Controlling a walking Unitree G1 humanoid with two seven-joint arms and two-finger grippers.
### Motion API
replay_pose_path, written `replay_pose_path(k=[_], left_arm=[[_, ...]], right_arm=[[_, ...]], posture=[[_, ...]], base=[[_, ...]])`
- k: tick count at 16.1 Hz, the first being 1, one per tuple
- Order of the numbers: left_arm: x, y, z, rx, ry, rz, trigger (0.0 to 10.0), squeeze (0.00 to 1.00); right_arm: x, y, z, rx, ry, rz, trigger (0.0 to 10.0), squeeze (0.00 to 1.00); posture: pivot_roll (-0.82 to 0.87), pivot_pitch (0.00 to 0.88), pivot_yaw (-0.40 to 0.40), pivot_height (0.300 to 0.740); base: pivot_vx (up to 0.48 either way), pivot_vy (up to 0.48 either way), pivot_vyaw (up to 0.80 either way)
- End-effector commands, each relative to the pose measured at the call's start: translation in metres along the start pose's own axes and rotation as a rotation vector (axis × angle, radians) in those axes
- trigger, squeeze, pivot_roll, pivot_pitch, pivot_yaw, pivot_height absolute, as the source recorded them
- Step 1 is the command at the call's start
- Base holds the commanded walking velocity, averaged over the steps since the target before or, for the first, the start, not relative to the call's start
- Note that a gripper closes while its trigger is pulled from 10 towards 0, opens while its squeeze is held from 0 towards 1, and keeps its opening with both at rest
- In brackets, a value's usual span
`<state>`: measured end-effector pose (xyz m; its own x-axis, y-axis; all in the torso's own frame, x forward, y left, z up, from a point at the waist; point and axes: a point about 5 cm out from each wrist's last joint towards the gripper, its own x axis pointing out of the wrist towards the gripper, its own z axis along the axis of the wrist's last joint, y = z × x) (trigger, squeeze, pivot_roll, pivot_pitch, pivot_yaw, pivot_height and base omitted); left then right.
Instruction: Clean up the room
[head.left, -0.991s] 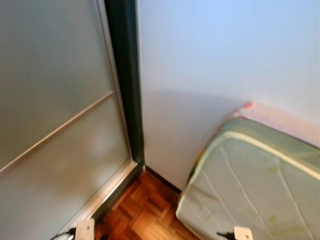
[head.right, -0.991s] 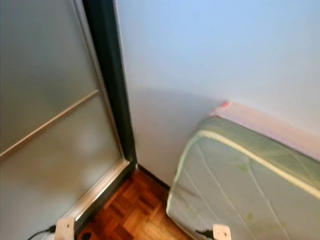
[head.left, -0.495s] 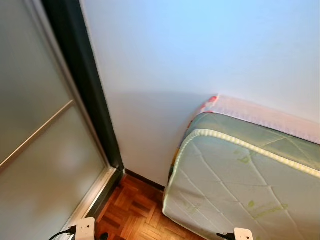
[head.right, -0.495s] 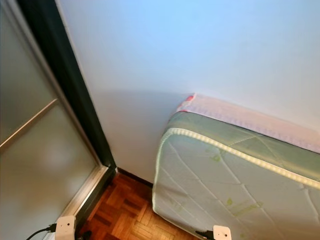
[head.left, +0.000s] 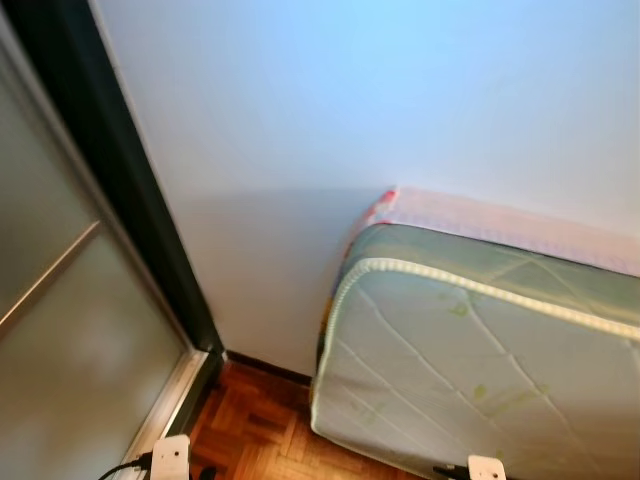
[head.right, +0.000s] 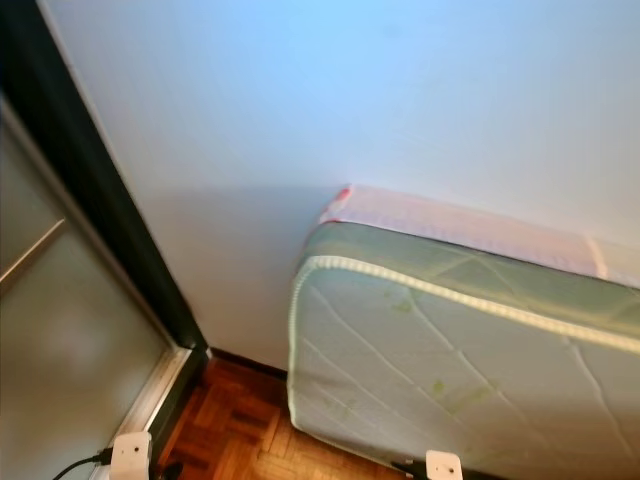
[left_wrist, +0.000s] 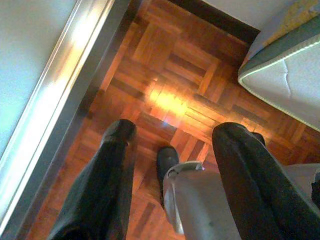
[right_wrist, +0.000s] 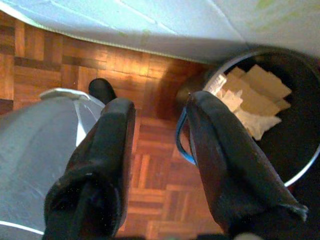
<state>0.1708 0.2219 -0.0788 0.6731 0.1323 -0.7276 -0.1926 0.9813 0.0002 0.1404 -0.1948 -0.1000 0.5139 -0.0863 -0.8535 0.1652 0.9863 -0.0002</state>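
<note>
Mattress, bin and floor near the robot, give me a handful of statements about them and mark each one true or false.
1. The mattress stands on edge against the wall. True.
2. The floor is grey carpet. False: it is wooden parquet.
3. The bin seen past the right gripper holds paper scraps. True.
4. The left gripper is shut on a cloth. False: its fingers are spread apart with nothing between them, above the bare floor.
5. A frosted sliding door with a dark frame is to the left of the mattress. True.
6. The right gripper's fingers are pressed together. False: they are apart.
</note>
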Motion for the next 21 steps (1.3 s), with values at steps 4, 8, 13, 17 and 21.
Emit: replay_pose_path(k=[4, 8, 13, 17, 21], left_arm=[[-0.009, 0.019, -0.026, -0.006, 0.125, 0.044, 10.0, 0.0], [-0.01, 0.02, -0.027, 0.0, 0.134, 0.044, 10.0, 0.0], [-0.011, 0.019, -0.03, 0.006, 0.147, 0.038, 10.0, 0.0], [-0.013, 0.025, -0.034, 0.008, 0.167, 0.048, 10.0, 0.0], [-0.016, 0.039, -0.035, 0.017, 0.184, 0.066, 10.0, 0.0]], right_arm=[[0.006, 0.008, 0.032, 0.04, -0.002, 0.129, 10.0, 0.0], [0.006, 0.009, 0.032, 0.033, -0.002, 0.134, 10.0, 0.0], [0.006, 0.009, 0.031, 0.032, -0.001, 0.136, 10.0, 0.0], [0.006, 0.009, 0.031, 0.032, 0.0, 0.135, 10.0, 0.0], [0.006, 0.011, 0.031, 0.035, -0.002, 0.14, 10.0, 0.0]], posture=[[0.15, 0.0, -0.026, 0.74], [0.15, 0.0, -0.028, 0.74], [0.15, 0.0, -0.028, 0.74], [0.15, 0.0, -0.029, 0.74], [0.15, 0.0, -0.016, 0.74]], base=[[0.0, 0.0, -0.78], [0.0, 0.0, -0.78], [0.0, 0.0, -0.78], [0.0, 0.0, -0.78], [0.0, 0.0, -0.78]])
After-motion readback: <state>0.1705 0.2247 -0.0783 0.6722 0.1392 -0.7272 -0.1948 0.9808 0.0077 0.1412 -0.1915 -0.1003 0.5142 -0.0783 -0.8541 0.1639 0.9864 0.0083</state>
